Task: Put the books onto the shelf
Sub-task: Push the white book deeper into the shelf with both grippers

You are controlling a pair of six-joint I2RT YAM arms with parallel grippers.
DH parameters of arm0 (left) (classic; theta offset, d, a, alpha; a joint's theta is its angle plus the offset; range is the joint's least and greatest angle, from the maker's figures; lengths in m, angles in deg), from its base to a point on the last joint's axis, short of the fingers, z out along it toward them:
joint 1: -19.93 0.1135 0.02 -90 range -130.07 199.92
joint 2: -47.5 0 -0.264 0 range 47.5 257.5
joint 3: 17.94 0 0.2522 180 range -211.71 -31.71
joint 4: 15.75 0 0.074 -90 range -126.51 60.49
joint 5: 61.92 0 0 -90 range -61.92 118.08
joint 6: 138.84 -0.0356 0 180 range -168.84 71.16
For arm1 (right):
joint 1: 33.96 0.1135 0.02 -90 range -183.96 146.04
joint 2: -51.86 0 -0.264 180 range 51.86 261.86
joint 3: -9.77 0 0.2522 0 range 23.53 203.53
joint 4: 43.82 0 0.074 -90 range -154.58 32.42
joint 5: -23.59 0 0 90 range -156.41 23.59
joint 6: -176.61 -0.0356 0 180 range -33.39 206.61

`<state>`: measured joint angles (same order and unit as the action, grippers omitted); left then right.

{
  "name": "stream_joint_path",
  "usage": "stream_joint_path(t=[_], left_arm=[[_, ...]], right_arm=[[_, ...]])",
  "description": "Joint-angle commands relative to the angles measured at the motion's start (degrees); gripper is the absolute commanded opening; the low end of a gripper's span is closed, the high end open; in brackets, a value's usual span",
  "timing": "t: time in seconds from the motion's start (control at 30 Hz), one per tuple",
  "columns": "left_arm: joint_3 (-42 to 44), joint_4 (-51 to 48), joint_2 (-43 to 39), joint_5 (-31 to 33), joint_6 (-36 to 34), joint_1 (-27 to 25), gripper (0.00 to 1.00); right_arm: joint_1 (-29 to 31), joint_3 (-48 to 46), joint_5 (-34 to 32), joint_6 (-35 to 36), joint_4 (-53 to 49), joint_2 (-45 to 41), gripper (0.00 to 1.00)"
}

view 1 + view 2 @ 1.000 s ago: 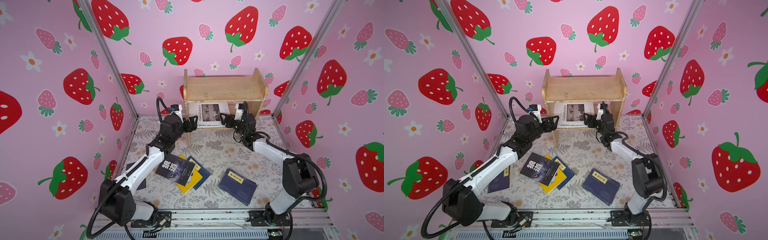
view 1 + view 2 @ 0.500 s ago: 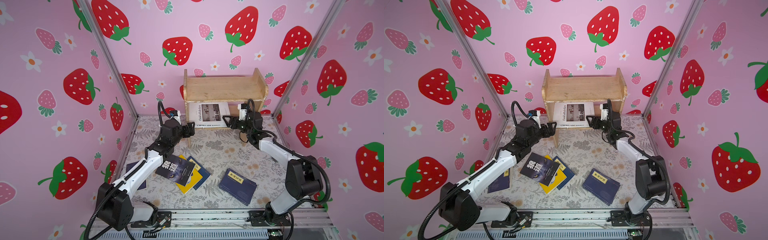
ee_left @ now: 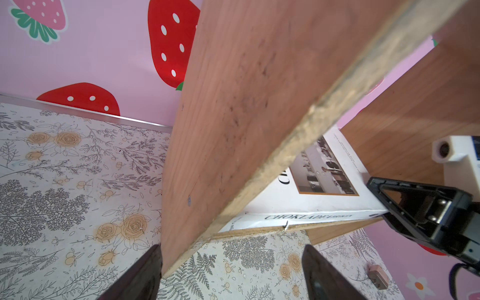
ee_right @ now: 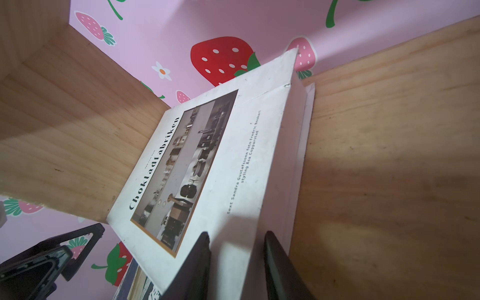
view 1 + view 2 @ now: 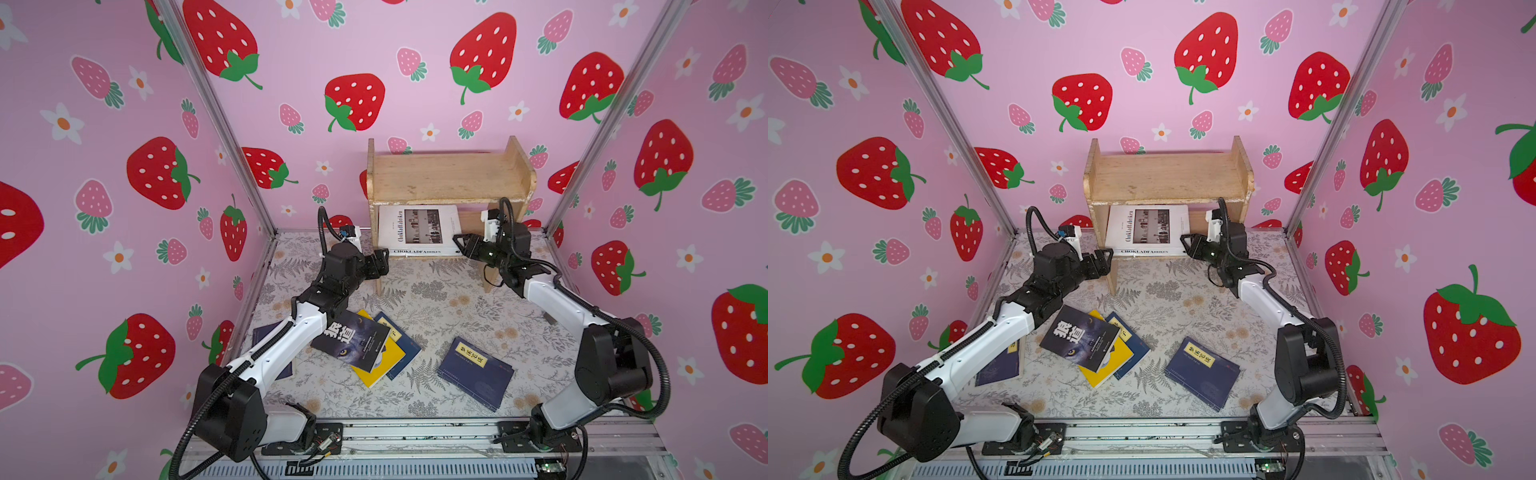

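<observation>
The thick white book [image 5: 415, 228] [image 5: 1146, 228] [image 4: 220, 155] lies flat on the lower tier of the wooden shelf [image 5: 449, 178] [image 5: 1167, 176] [image 4: 389, 155], its spine at the front edge. My right gripper [image 5: 459, 241] [image 5: 1185, 242] [image 4: 236, 249] is closing on the book's right front corner, one finger on the cover. My left gripper [image 5: 381, 262] [image 5: 1104, 259] [image 3: 232, 275] is open and empty, right at the shelf's left side panel [image 3: 246, 91]. On the floor lie the wolf-face book [image 5: 353, 338], a yellow book [image 5: 384, 361] and navy books [image 5: 476, 372] [image 5: 405, 345].
Another navy book [image 5: 998, 365] lies partly under my left arm by the left wall. A small pinkish block [image 3: 378, 276] sits on the floor mat near the right wall. Pink strawberry walls close three sides; a metal rail [image 5: 415, 434] runs along the front.
My right gripper's jaws have narrowed onto the white book's corner, and that arm has swung a little to the right. The left gripper has drawn back slightly from the shelf, still open.
</observation>
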<state>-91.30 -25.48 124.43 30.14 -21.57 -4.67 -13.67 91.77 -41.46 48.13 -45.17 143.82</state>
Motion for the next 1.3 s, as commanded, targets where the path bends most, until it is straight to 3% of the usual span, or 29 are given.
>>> stream_joint_path(t=[0.0,0.13,0.23,0.47,1.07,1.27], left_arm=[[0.33,1.58,-0.81,0.04,0.69,0.05,0.85],[0.95,1.69,-1.33,0.47,0.86,-0.01,0.85],[1.32,1.55,-2.18,1.06,0.62,-0.01,0.86],[2.63,0.32,-4.63,3.44,0.06,0.52,0.86],[4.33,0.29,-6.70,3.29,0.95,1.75,0.87],[4.80,0.43,-7.13,3.38,1.12,1.84,0.87]], right_arm=[[0.67,1.79,3.43,-1.36,-2.28,-1.00,0.30],[0.47,2.58,3.27,-1.11,-2.71,-0.35,0.25],[0.21,3.25,3.61,-0.56,-3.33,0.18,0.15],[0.01,3.33,5.83,-0.46,-3.68,0.35,0.11],[-1.71,4.09,5.88,0.45,-6.33,-0.99,0.10],[-1.84,4.53,6.36,-0.19,-6.33,-0.37,0.19]])
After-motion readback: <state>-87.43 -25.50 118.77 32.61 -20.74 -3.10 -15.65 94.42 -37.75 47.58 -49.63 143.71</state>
